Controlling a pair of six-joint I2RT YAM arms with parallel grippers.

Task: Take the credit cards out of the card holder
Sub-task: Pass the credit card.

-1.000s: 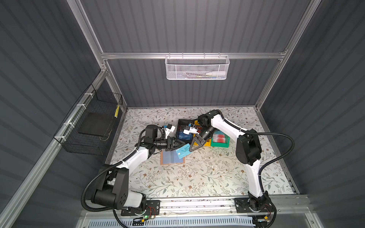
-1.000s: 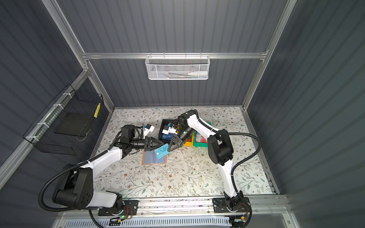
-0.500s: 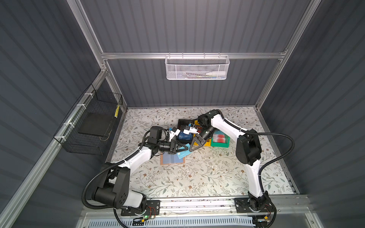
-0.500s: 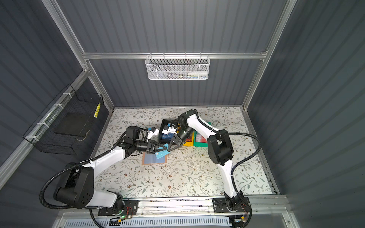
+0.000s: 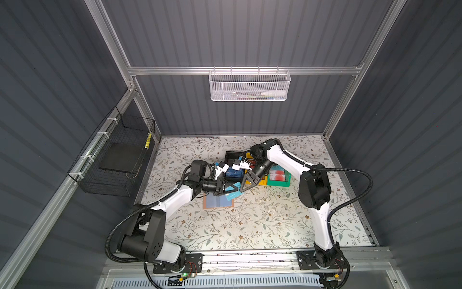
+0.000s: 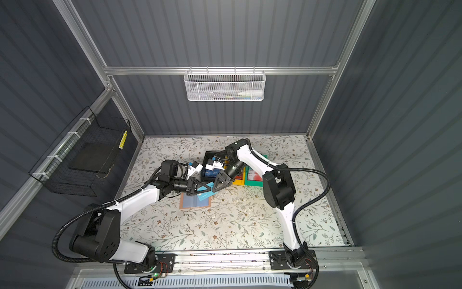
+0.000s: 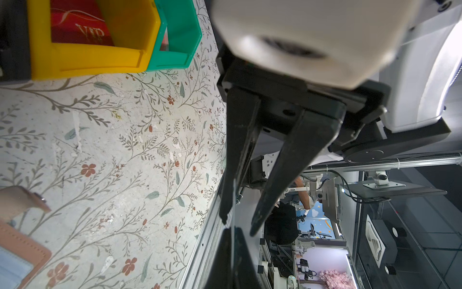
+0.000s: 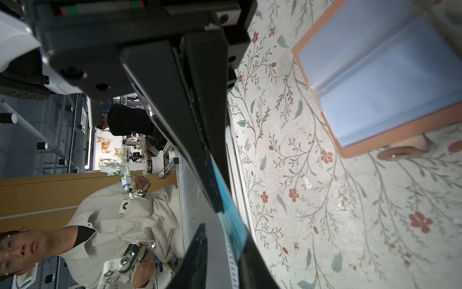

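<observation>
A teal credit card [image 5: 231, 194] hangs just above the open tan card holder [image 5: 217, 201], between my two grippers, which meet tip to tip. My left gripper [image 5: 235, 187] is shut on the card, seen edge-on [image 7: 234, 200] in the left wrist view between its closed jaws [image 7: 231, 232]. My right gripper [image 5: 243, 189] stands open. In the right wrist view the card [image 8: 228, 215] lies against one right finger, with a gap to the other. The holder's bluish sleeves [image 8: 375, 75] look empty.
Behind the grippers stand a black bin [image 5: 231, 156] with a blue card [image 5: 235, 172], a yellow bin [image 7: 87, 60] holding a red VIP card [image 7: 82, 30], and a green bin [image 5: 278, 184] with red cards. A wire basket [image 5: 112, 160] hangs on the left wall.
My left gripper moved right to the teal card and shut on it. My right gripper's jaws, which were shut on the card, have parted.
</observation>
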